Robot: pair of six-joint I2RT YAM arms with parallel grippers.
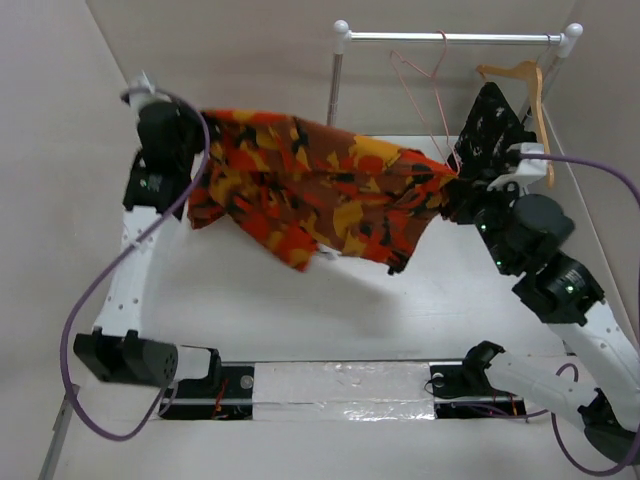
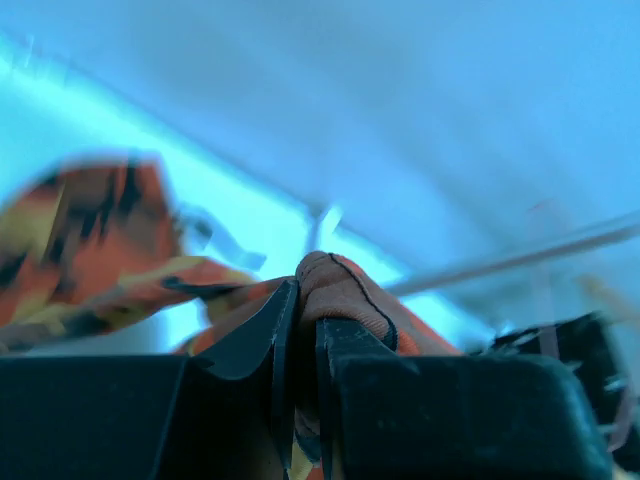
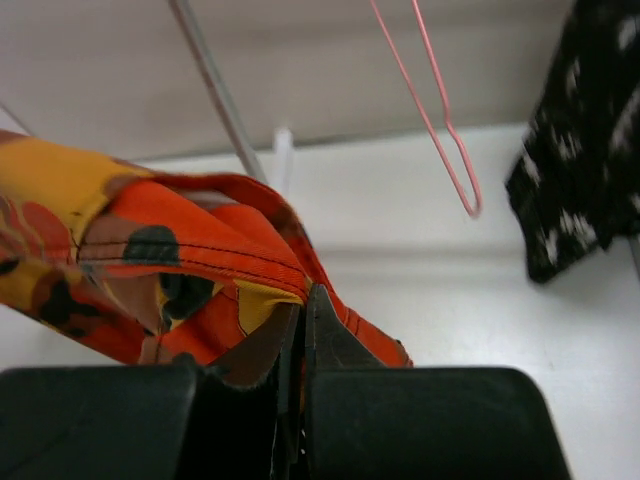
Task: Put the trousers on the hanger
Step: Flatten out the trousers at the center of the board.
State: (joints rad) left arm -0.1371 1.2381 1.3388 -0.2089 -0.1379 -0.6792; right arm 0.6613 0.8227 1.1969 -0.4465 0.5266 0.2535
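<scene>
The camouflage trousers (image 1: 320,185) hang stretched in the air between my two grippers, above the table. My left gripper (image 1: 196,122) is shut on their left end; the left wrist view shows orange fabric (image 2: 345,295) pinched between the jaws of the left gripper (image 2: 298,300). My right gripper (image 1: 458,185) is shut on their right end; the right wrist view shows the trousers (image 3: 170,260) clamped in the right gripper (image 3: 303,300). The pink wire hanger (image 1: 425,85) hangs on the rail, behind and above the right end. It also shows in the right wrist view (image 3: 440,120).
A white clothes rail (image 1: 455,38) stands at the back right. A wooden hanger (image 1: 525,85) hangs on it with a black speckled garment (image 1: 490,125), close to my right wrist. The garment also shows in the right wrist view (image 3: 585,150). Walls close in on both sides.
</scene>
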